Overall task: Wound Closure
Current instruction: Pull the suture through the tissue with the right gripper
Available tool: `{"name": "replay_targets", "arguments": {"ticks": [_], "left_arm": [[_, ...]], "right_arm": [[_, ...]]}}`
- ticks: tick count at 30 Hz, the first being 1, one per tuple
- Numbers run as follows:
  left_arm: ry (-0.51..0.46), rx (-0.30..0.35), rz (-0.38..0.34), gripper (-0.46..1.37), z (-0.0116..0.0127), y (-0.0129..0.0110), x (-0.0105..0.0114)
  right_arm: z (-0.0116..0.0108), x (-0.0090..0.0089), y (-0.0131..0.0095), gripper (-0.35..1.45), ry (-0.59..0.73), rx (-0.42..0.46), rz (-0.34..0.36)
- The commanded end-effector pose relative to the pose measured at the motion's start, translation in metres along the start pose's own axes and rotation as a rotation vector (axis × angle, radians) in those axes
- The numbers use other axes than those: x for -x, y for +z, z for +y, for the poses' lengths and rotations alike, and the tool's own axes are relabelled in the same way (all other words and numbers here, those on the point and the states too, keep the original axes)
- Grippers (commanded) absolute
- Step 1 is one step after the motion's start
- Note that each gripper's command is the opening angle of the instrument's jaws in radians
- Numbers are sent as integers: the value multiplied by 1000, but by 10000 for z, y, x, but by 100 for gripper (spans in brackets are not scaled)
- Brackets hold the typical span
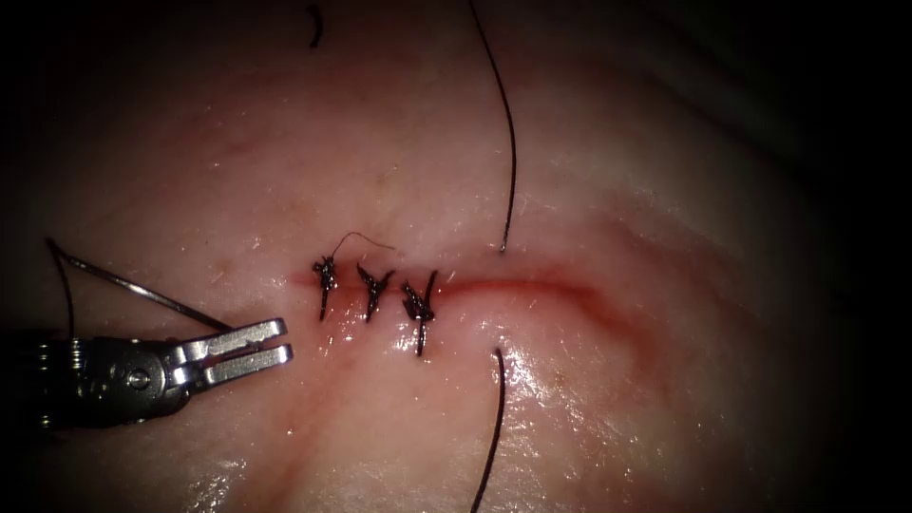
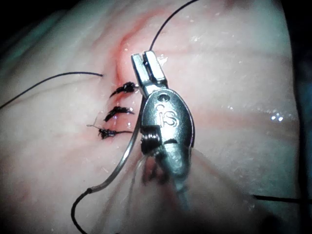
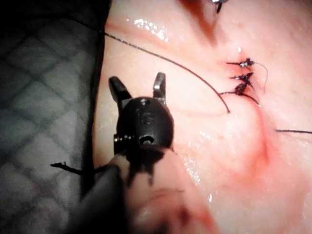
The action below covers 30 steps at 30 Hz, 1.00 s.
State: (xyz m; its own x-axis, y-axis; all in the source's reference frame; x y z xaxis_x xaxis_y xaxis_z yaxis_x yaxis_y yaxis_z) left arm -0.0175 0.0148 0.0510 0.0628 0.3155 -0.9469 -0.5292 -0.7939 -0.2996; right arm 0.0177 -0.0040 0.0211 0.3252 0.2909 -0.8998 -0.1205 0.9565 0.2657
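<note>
Endoscope view. Row of three knots [image 1: 373,288] on the cut [image 1: 532,285], taken as landmark. Left tool [image 1: 283,342] left of the knots and a little below, jaws slightly parted, grasping the needle; shaft lost in the dark toward frame edge. Needle [image 1: 142,290] held in the jaws left of the knots, just above the left tool; near end disappears behind the jaw base, point not made out. Cannot tell whether any part sits in the tissue. Thread [image 1: 511,142] right of the knots: one strand enters above the cut, another leaves below; both cut off at frame edges. Open tissue right of the knots.

Left wrist view. Jaw tips just beside the knots, needle held near the jaw base. Needle curves away from the wrist joint, held in the jaws; swaged end trails thread.

Right wrist view. Right tool [image 3: 137,79] well apart from the knots, near the tissue edge by dark cloth [image 3: 44,97]; jaws spread wide, empty.
</note>
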Motion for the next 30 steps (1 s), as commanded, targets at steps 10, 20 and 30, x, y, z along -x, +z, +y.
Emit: {"name": "replay_targets", "arguments": {"ticks": [10, 20, 30], "left_arm": [[0, 7, -7, -35, 6, 3, 4], [4, 14, -13, -35, 8, -3, 7], [4, 16, -13, -35, 7, -5, 6]], "right_arm": [[74, 32, -1, 107, 29, 124, -32], [122, 74, 42, 111, 29, 128, -24], [120, 97, 76, 108, -40, 110, -24]]}}
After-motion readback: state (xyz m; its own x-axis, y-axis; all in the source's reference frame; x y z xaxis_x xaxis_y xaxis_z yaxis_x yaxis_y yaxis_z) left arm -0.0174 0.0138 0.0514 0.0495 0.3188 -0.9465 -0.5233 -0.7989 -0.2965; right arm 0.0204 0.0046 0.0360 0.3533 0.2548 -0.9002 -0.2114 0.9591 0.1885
